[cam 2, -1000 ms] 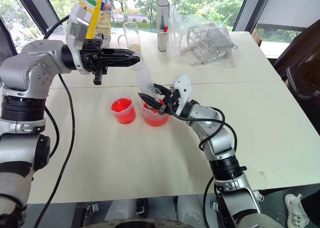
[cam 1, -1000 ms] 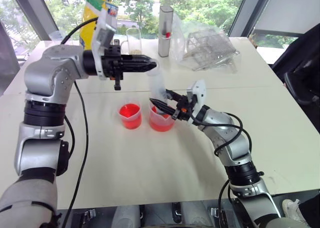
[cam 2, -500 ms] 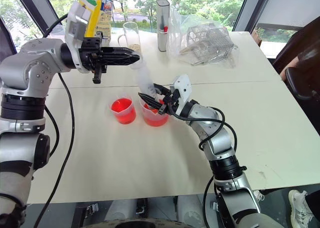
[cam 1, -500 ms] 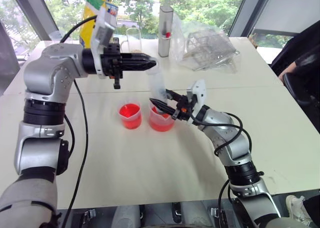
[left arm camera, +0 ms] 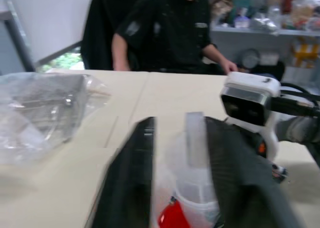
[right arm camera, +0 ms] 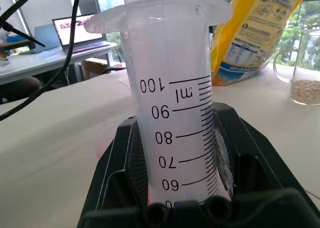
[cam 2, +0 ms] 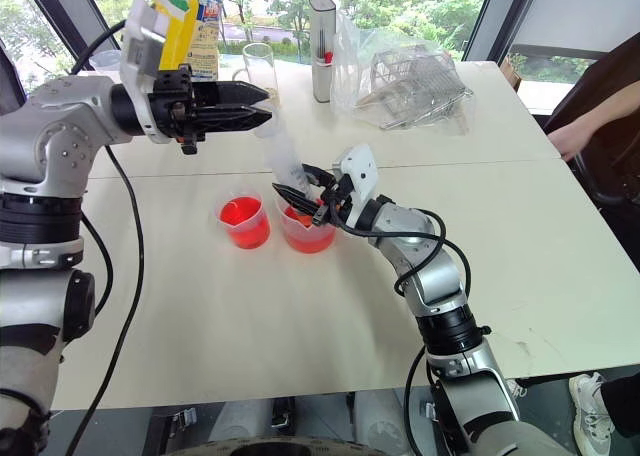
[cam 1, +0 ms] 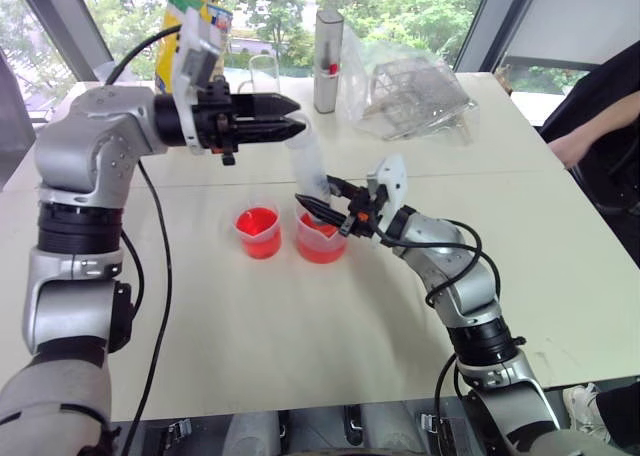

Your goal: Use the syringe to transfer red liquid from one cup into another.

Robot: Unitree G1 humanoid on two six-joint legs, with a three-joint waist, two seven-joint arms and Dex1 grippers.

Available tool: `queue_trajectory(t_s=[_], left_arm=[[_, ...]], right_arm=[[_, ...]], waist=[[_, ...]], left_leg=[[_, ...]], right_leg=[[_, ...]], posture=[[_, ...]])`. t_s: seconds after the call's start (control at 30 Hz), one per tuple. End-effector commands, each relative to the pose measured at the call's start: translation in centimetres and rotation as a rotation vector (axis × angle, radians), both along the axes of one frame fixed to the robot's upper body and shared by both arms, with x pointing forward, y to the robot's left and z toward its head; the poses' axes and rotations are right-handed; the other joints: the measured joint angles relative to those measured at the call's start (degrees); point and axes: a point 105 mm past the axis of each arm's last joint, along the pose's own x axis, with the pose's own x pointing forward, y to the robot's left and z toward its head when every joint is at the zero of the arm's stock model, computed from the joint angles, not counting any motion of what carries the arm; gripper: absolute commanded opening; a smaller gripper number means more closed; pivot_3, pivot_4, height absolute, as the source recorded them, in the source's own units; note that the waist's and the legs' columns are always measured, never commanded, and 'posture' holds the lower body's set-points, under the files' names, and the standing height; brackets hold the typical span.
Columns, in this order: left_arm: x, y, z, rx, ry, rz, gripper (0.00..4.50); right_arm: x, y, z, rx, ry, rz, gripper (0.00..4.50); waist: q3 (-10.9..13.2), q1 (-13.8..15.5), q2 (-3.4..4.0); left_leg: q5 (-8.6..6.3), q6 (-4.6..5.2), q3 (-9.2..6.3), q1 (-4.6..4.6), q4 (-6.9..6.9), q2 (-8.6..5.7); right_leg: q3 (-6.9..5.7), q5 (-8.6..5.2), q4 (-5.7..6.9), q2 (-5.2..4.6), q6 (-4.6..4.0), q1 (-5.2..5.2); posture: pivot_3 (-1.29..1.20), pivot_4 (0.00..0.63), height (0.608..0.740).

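Right eye view: syringe (cam 2: 286,163) stands tilted, long axis running up-left from the beaker (cam 2: 308,231) to the left gripper (cam 2: 262,109) at its plunger end. That gripper's fingers look parted around the top, not squeezing. Right gripper (cam 2: 297,198) is clamped on the barrel just above the beaker rim. Small cup (cam 2: 245,222) sits just left, holding red liquid (cam 2: 240,213). Right wrist view adds barrel markings.

Left gripper (cam 1: 292,126) fingers parted, level; right gripper (cam 1: 318,198) clamped on the syringe.
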Motion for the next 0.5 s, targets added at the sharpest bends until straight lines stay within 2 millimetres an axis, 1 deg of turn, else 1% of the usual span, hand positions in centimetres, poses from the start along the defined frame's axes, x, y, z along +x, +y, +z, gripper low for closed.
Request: queue_trajectory(t_s=[0.03, 0.1, 0.23, 0.43, 0.5], left_arm=[[-0.8, 0.3, 1.3, -0.025, -0.039, -0.003, 3.53], [-0.9, 0.7, 1.4, -0.029, -0.039, 0.007, 4.44], [-1.6, 2.1, 1.7, -0.033, -0.044, 0.022, 4.44], [-2.4, 5.2, 2.7, -0.034, -0.053, 0.104, 4.44], [-2.7, 6.1, 3.0, -0.041, -0.053, 0.133, 4.44]], right_arm=[[-0.4, 0.0, 2.5, 0.033, -0.081, 0.007, 1.42], [-0.2, -0.2, 3.0, 0.043, -0.087, -0.003, 1.42], [0.1, -0.7, 3.8, 0.066, -0.090, -0.024, 1.42], [0.1, -1.1, 4.3, 0.071, -0.087, -0.028, 1.42], [-0.1, -1.1, 4.9, 0.089, -0.080, -0.014, 1.42]], waist=[[0.00, 0.02, 0.00], [0.00, 0.15, 0.00], [0.00, 0.01, 0.00], [0.00, -0.10, 0.00], [0.00, -0.07, 0.00]], left_leg=[[0.00, 0.00, 0.00, -0.01, 0.00, 0.00], [0.00, 0.00, 0.00, -0.01, 0.00, -0.01], [0.00, 0.00, 0.02, -0.04, 0.00, -0.01], [0.00, 0.00, 0.02, -0.10, 0.00, 0.01], [0.00, 0.00, 0.02, -0.11, 0.00, 0.01]], right_leg=[[0.00, 0.00, 0.00, 0.00, 0.00, 0.00], [0.00, 0.00, 0.00, -0.01, 0.00, 0.00], [0.00, 0.00, -0.01, -0.04, 0.00, -0.04], [0.02, -0.01, 0.06, -0.01, -0.02, -0.16], [0.02, -0.01, 0.06, -0.02, -0.02, -0.16]], posture=[[0.00, 0.150, 0.740], [0.00, 0.150, 0.740], [0.00, 0.150, 0.740], [0.00, 0.150, 0.740], [0.00, 0.150, 0.740]])
